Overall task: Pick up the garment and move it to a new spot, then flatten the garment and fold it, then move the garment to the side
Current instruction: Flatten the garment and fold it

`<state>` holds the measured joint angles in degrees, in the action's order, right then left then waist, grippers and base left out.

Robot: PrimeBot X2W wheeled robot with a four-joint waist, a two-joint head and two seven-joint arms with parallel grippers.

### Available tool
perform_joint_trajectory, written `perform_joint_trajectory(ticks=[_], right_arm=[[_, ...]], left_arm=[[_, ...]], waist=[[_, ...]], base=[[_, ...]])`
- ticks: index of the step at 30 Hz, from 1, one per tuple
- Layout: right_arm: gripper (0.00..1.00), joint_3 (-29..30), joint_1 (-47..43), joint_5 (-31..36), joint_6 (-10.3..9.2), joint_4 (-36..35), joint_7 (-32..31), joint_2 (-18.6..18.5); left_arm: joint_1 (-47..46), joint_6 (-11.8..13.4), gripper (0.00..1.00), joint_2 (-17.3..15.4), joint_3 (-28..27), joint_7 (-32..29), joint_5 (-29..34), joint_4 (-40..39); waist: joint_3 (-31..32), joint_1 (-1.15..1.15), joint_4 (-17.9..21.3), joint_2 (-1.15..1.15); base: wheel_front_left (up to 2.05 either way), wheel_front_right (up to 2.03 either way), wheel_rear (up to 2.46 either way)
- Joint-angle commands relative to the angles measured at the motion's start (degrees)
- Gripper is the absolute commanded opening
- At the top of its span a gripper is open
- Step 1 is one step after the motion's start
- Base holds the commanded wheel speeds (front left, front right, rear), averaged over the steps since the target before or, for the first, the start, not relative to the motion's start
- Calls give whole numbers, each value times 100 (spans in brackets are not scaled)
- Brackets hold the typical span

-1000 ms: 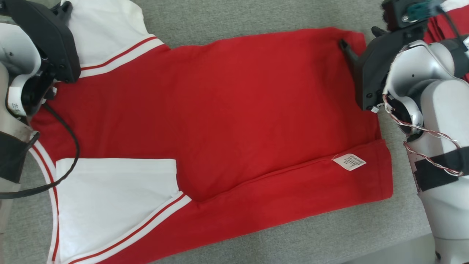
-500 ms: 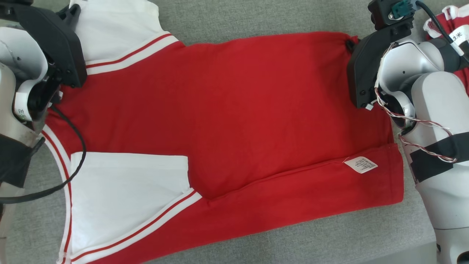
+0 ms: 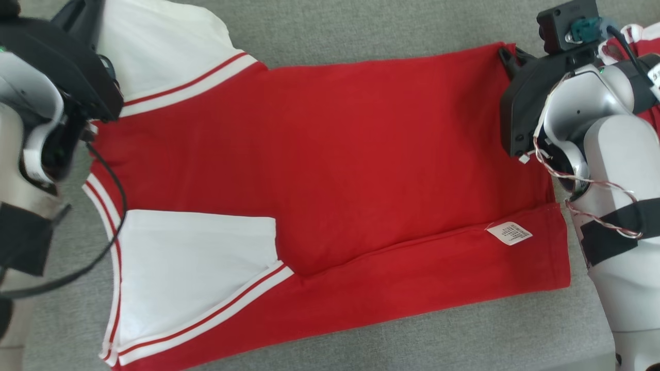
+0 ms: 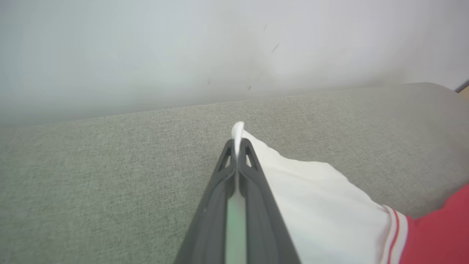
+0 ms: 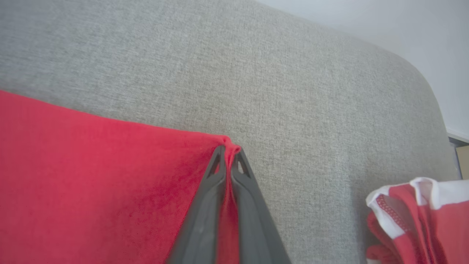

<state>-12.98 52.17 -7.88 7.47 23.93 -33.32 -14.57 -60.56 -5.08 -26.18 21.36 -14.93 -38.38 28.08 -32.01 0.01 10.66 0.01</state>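
As garment lies flat, left pincer, right pincer clamp 2 corners.

The head view looks steeply down from above on the grey surface and nearly the whole spread garment. Both wrist views sit low and very close: the left looks along its fingers past a white sleeve corner toward a pale wall, the right along its fingers over a red hem corner (both corners lie near the head view's top edge).
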Motion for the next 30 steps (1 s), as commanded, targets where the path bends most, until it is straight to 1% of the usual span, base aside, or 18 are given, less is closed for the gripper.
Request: perform_joint_trajectory(ticks=[1, 5, 8, 12, 14, 17, 21, 24, 30], right_arm=[[0, 24, -113, 39, 1, 1, 156, 15], [0, 5, -358, 62, 1, -21, 466, -116], [0, -102, -579, 222, 1, -109, 702, -280], [0, -168, -927, 397, 1, -144, 1036, -391], [0, -230, -1116, 552, 1, -140, 1200, -456], [0, -282, -1487, 756, 1, -42, 1412, -527], [0, -245, -1776, 871, 1, 100, 1645, -590], [0, -250, -1969, 946, 1, 190, 1789, -640], [0, -252, -2287, 938, 1, 332, 1775, -763]], left_arm=[[166, -41, 0, 55, -74, 200, -89, -72], [615, -116, 0, 224, -47, 688, -270, -341], [1019, -146, 0, 340, -20, 1104, -309, -633], [1684, -170, 0, 484, -33, 1676, -390, -1008], [2092, -119, 0, 558, -70, 1933, -460, -1216], [2809, 7, 0, 637, -30, 2304, -401, -1596], [3437, 190, 0, 807, -29, 2421, -602, -1918], [3801, 291, 0, 904, 23, 2460, -637, -2118], [4361, 426, 0, 991, 92, 2481, -766, -2278]], waist=[[117, -1, -96, -1], [363, -1, -292, -1], [562, -1, -408, -1], [845, -1, -526, -1], [1008, -1, -558, -1], [1317, -1, -623, -1], [1559, -1, -718, -1], [1679, -1, -802, -1], [1817, -1, -939, -1]], base=[[0, 0, 0], [0, 0, 0], [0, 0, 0], [0, 0, 0], [0, 0, 0], [0, 0, 0], [0, 0, 0], [0, 0, 0], [0, 0, 0]])
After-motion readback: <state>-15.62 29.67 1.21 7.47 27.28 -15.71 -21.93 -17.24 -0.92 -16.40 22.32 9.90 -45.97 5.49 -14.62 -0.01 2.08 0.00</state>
